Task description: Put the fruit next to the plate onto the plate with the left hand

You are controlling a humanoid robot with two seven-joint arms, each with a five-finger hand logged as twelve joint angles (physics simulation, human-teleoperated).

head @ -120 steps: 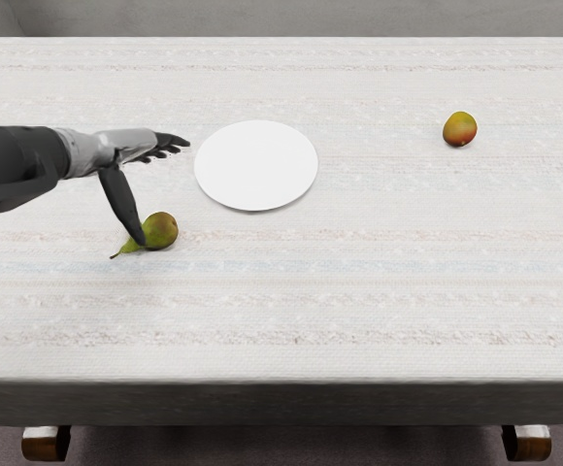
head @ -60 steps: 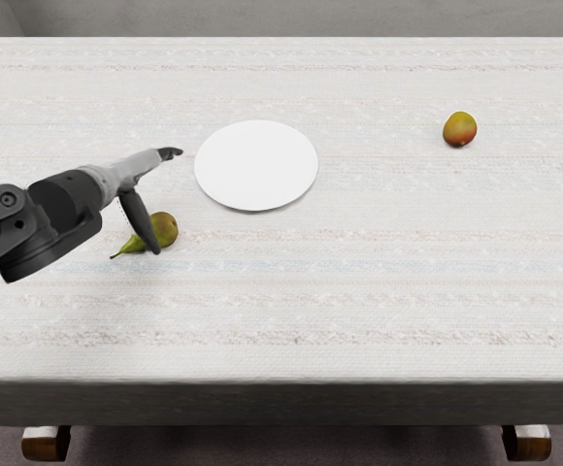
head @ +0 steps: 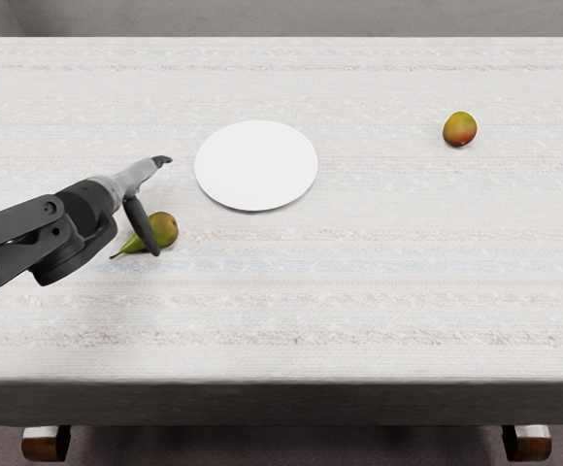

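Shows pale streaked table (head: 379, 282), grey floor beyond; left hand (head: 134, 184), fingers apart, empty, by pear (head: 164, 228) near plate (head: 255, 165), toward left edge.

Simulated dining setting: a long table (head: 359, 320) with a pale, streaked top fills the view, standing on dark wooden feet (head: 45, 443) over a dull grey floor (head: 281, 447), with a plain grey backdrop (head: 262, 17) along its far edge. A round white plate (head: 256, 165) and two pieces of fruit, a green pear (head: 164, 228) and a red-yellow fruit (head: 459, 128), give it the look of a home eating place. The flat, even rendering and a dark robot arm (head: 39, 233) reaching in from the left mark it as a simulator's test scene.
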